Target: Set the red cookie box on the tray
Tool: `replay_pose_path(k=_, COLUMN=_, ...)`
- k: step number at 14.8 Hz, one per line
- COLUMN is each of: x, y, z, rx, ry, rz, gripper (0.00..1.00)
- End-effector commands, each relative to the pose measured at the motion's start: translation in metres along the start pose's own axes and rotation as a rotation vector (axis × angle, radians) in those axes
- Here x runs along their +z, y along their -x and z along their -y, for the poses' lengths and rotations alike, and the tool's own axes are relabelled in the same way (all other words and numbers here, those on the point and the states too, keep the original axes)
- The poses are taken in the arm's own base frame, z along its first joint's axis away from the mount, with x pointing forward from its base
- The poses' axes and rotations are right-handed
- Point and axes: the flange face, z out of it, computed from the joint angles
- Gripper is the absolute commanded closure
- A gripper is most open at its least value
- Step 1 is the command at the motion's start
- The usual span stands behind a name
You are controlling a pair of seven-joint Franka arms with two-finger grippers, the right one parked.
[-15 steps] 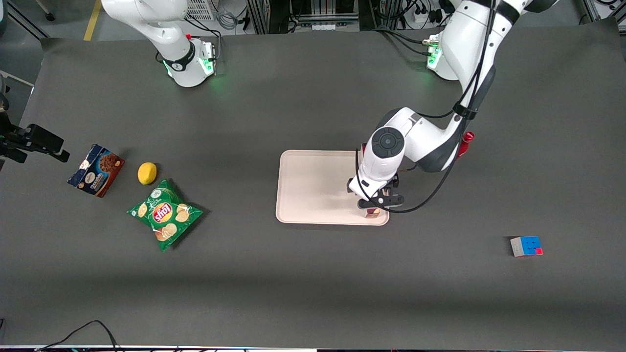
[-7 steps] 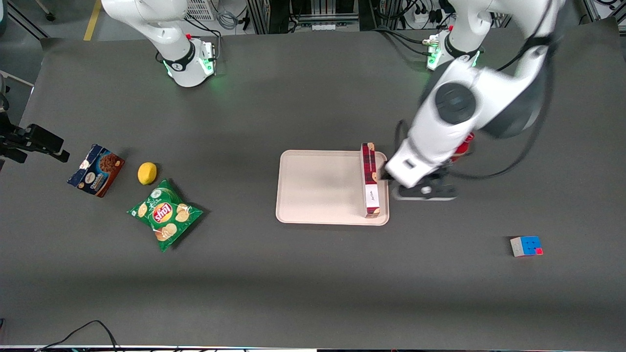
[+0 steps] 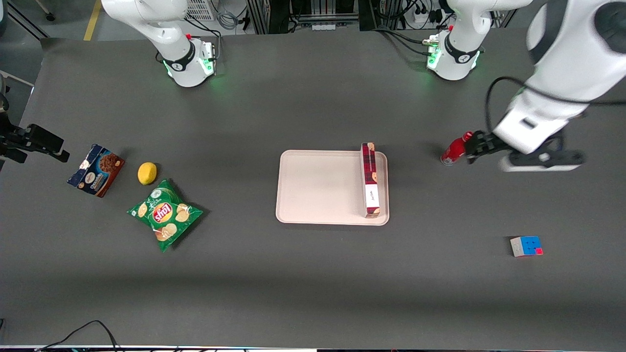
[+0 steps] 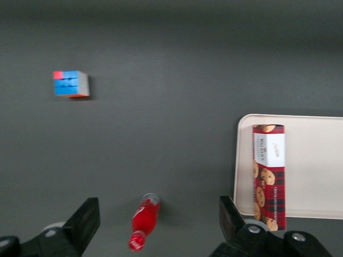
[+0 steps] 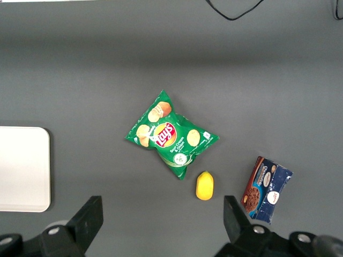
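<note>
Done in effect: red cookie box lying flat on pink tray along its edge nearest the spread, empty fingers of gripper, well clear, above small red bottle; best kept high, avoiding that bottle

Count of things on the table: 1 red cookie box, 1 tray, 1 small red bottle, 1 cube puzzle, 1 green chips bag, 1 lemon, 1 blue-brown cookie box. So 2 cookie boxes in total, 7 things altog. Also 1 gripper of the working arm, fingers apart, at abt 3 o'clock from the bottle.
</note>
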Motion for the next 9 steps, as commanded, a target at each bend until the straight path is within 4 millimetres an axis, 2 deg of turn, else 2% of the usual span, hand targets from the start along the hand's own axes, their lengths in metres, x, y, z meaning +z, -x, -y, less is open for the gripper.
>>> replay_pose_path(k=1, x=-0.029, y=0.039, z=0.032, rx=-0.025, ry=-0.032, rz=-0.036, gripper=0.01)
replay_pose_path(k=7, x=-0.041, y=0.032, z=0.039, rx=-0.047, ry=-0.007, rz=-0.053, gripper=0.00)
replay_pose_path(k=8, x=-0.038, y=0.027, z=0.038, rx=-0.042, ry=-0.003, rz=-0.057, gripper=0.00)
replay_pose_path(k=9, x=-0.029, y=0.012, z=0.038, rx=-0.040, ry=0.003, rz=-0.052, gripper=0.00)
